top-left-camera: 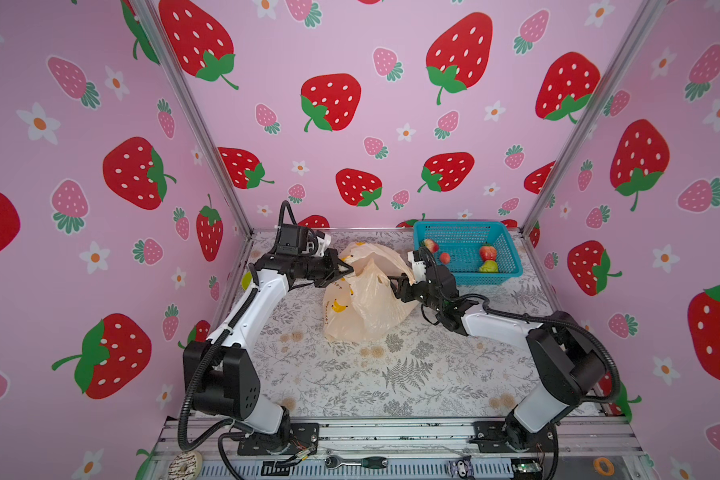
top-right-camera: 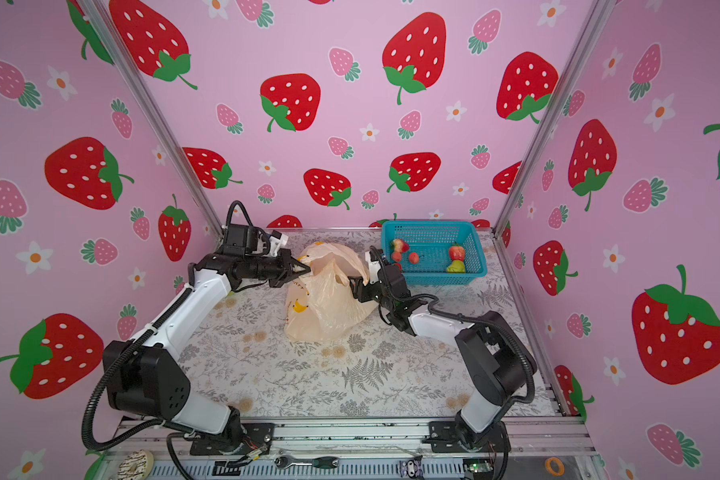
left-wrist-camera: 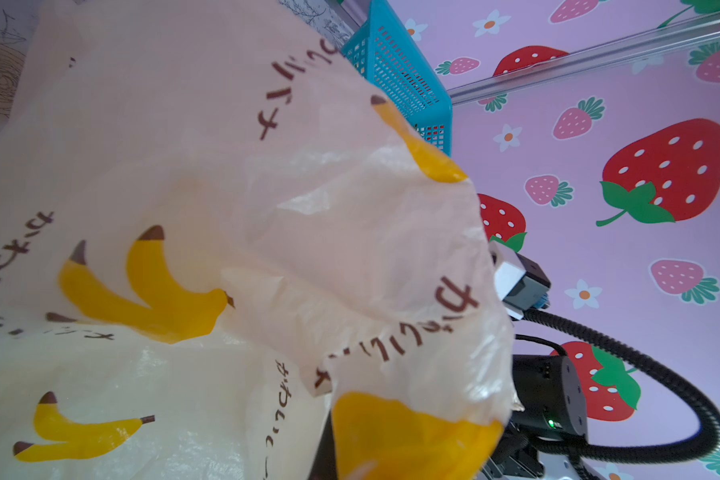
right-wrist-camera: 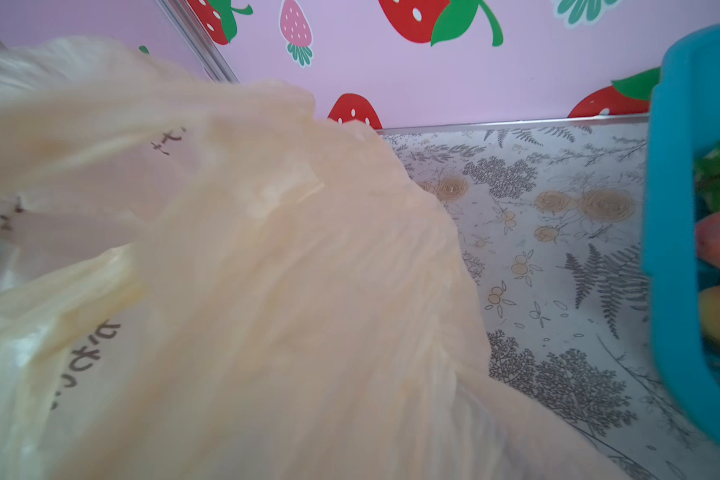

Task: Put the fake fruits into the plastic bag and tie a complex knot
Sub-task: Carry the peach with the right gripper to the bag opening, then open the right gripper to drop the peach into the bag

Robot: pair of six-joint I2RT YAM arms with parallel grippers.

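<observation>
The plastic bag (top-left-camera: 362, 307) (top-right-camera: 325, 307), pale peach with printed yellow bananas, stands crumpled mid-table and fills both wrist views (left-wrist-camera: 225, 187) (right-wrist-camera: 267, 291). My left gripper (top-left-camera: 345, 268) (top-right-camera: 302, 270) is shut on the bag's upper left rim and holds it up. My right gripper (top-left-camera: 395, 286) (top-right-camera: 355, 289) reaches into the bag's mouth at its right side; plastic hides its jaws. The fake fruits lie in the blue basket: strawberries (top-left-camera: 430, 245) (top-left-camera: 488, 252) (top-right-camera: 457, 252), a small red one (top-left-camera: 444, 258) and a green fruit (top-left-camera: 489, 267) (top-right-camera: 455, 267). A knot is not in view.
The blue mesh basket (top-left-camera: 466, 279) (top-right-camera: 433, 279) (left-wrist-camera: 395, 70) (right-wrist-camera: 674, 208) stands at the back right, just behind my right wrist. Strawberry-papered walls close three sides. On the front rail lie a ratchet tool (top-left-camera: 356, 461), a donut (top-left-camera: 186, 464) and an orange ring (top-left-camera: 603, 465).
</observation>
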